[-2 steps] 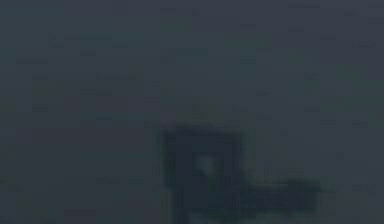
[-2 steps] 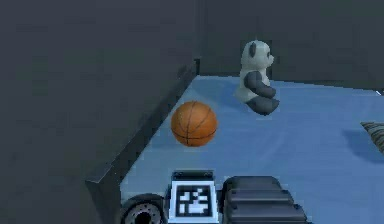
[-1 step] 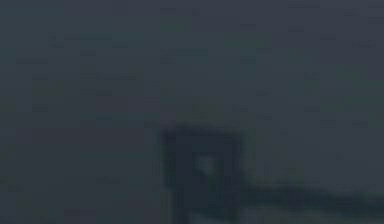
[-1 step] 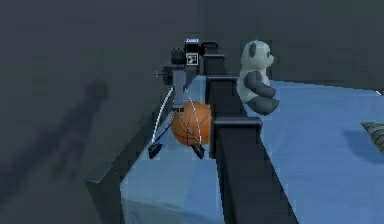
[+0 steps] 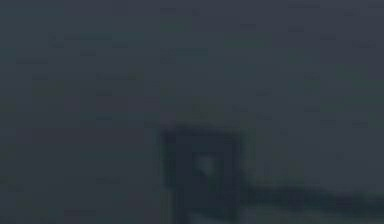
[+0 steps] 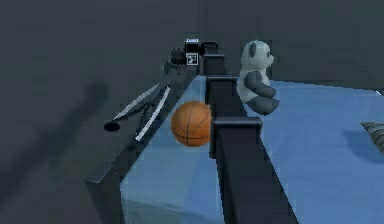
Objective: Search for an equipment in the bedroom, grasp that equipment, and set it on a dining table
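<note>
An orange basketball (image 6: pixel 192 122) lies on the blue bed (image 6: pixel 310 150), close against the left side of my dark arm bar (image 6: pixel 235 150). The arm reaches up the picture to two white marked squares (image 6: pixel 191 47). Left of them is the gripper (image 6: pixel 171 67), dark against the dark wall. Its two long thin grey fingers slant open by the bed's left edge. I cannot tell whether the gripper holds anything.
A black and white panda toy (image 6: pixel 258 77) sits on the bed right of the arm. A grey pillow corner (image 6: pixel 375 135) shows at the right edge. In the forward view a dark wall stands close, with a dark square object (image 5: pixel 203 160) low in the middle.
</note>
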